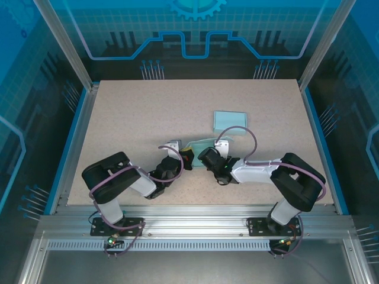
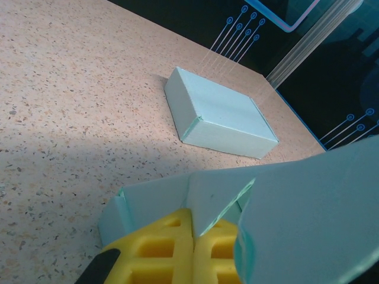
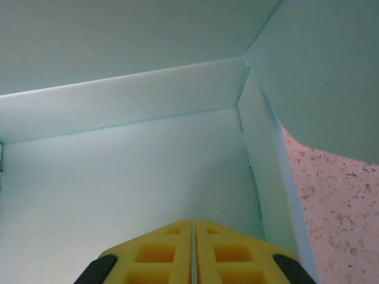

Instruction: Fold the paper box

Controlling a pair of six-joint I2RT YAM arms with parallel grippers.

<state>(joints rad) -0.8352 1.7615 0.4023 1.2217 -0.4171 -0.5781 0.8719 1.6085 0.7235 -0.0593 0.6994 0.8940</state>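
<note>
No words, numbers or brand names can be read in any view. The only sign-like marks are a blue gear emblem (image 1: 196, 7) at the top centre of the back wall (image 1: 118, 29) and circuit-style lines (image 1: 195, 46) below it.

**Paper Box Mostly Covered, Edges Cropped**

From above, the paper box (image 1: 200, 144) shows only a sliver. The left gripper (image 1: 188, 158) and right gripper (image 1: 198, 157) cover the rest. In both wrist views its walls run off frame, and the bottom edge crops the yellow pads (image 2: 157, 248). Whether paper sits in the right gripper's closed seam cannot be told.
</note>
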